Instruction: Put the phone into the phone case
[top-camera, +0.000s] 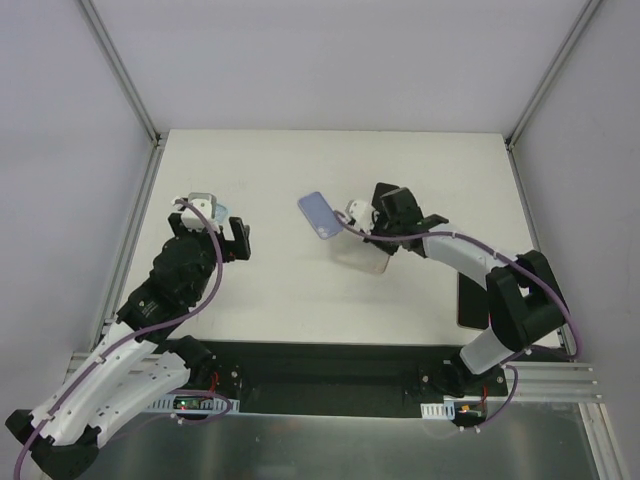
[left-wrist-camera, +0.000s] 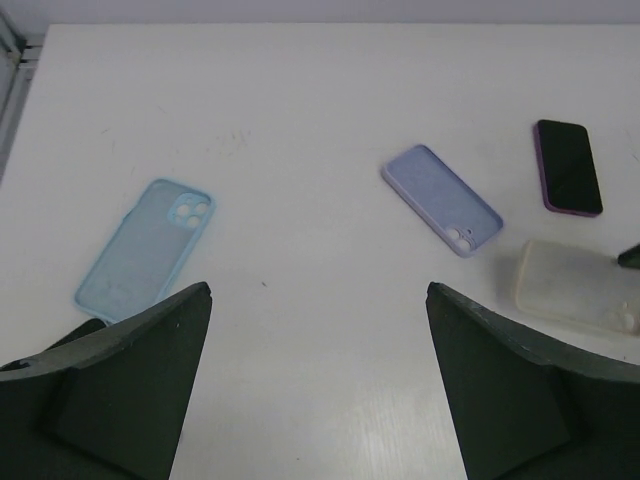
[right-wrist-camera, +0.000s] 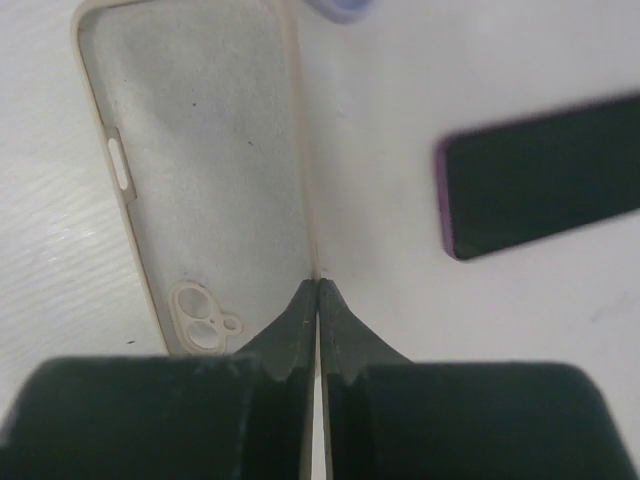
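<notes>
Right end effector (right-wrist-camera: 318, 300): fingers pressed together on one long side wall of the clear case (right-wrist-camera: 200, 150). The thin rim is pinched between the tips, close to the camera-cutout end.

Worktop (top-camera: 300, 170): white, closed in by pale panels on three sides.

Right arm (top-camera: 470, 255): stretched in from the near right corner toward the middle of the worktop. Left arm (top-camera: 110, 370): stretched along the left side.

Left end effector (left-wrist-camera: 315, 300): fingers spread wide, nothing held between them. It is poised over bare worktop, with the light blue case (left-wrist-camera: 145, 250) lying just beyond its left finger.

Clear case: open side turned up, frosted inner face exposed, button slot seen in the long wall opposite the pinched one. It does not lie flat: the pinched side is held off the worktop. Whether it is tipped up on one edge cannot be told from these views.

Light blue case: laid on the left part of the worktop, set diagonally, camera holes at its far end.

Lilac case (left-wrist-camera: 442, 198): laid diagonally near the middle, camera holes at its near end. It is close to the clear case, but a gap is seen between them.

Phone (left-wrist-camera: 568, 166): laid flat on the worktop, dark screen up, purple edge showing. It is outside every case, behind the clear case and apart from it. In the overhead view it is partly hidden behind the right arm.
</notes>
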